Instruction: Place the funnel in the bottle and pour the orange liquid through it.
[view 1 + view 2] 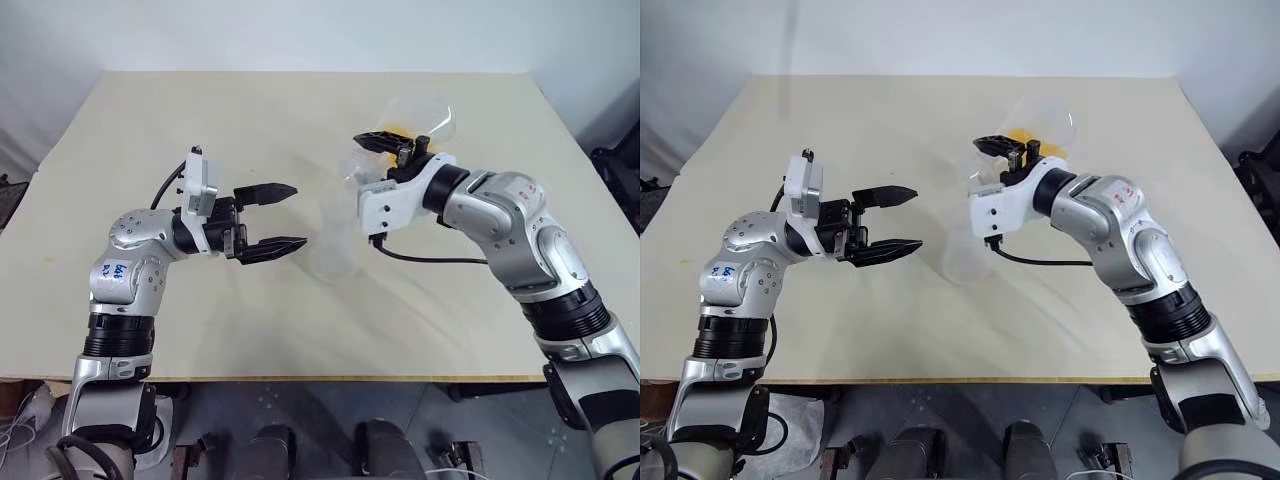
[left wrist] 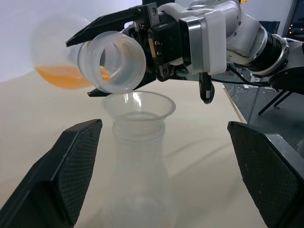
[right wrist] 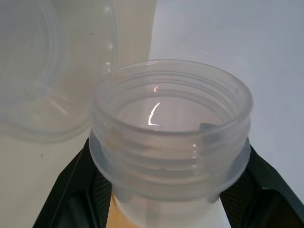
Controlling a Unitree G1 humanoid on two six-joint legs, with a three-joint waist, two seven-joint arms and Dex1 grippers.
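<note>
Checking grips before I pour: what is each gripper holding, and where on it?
The right gripper clamps the tilted flask of orange liquid by its neck. The left gripper is open, holding nothing.

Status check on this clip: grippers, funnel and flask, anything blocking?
Left gripper open, off the bottle. Right gripper shut on tilted flask, orange liquid reaching its neck. Funnel seated in bottle. Nothing blocking.

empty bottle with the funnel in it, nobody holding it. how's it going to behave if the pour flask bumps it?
Probably tips or slides easily: the bottle looks empty, thin clear plastic, so likely very light. Its flared base should help it resist toppling somewhat. The funnel sits loose in the neck and may pop out. The left gripper is open beside the bottle, not steadying it.
</note>
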